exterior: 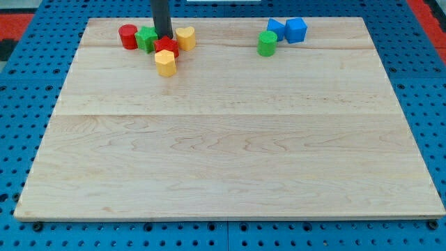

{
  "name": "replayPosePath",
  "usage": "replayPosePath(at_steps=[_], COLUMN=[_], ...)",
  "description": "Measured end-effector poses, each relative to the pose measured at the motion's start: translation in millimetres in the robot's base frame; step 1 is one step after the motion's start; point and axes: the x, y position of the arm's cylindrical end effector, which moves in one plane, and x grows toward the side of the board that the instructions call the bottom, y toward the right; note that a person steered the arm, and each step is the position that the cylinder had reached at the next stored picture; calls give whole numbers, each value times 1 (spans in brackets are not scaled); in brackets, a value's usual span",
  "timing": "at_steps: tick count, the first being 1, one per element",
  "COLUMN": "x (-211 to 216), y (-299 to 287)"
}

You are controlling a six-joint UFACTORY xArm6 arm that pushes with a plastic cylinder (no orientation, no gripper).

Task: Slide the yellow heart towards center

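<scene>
My tip [164, 37] far left, between green block [146, 38] and yellow heart [185, 37], behind red block [166, 47]; no claw, bare rod.

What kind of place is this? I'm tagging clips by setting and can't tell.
Probably a robotics lab bench: a wooden board lies on a blue perforated table, small coloured blocks such as a yellow heart sit near the top, and my tip rests among them.

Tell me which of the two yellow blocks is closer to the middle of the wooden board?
The yellow block just below the red block, at the cluster's bottom edge. The other, the yellow heart, sits higher up, right of my tip.
</scene>
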Motion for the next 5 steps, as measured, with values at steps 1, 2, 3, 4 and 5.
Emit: replayPosePath(at_steps=[1,2,3,4,5], x=[3,3,0,-20,-20], y=[-15,-22,-21,13,92])
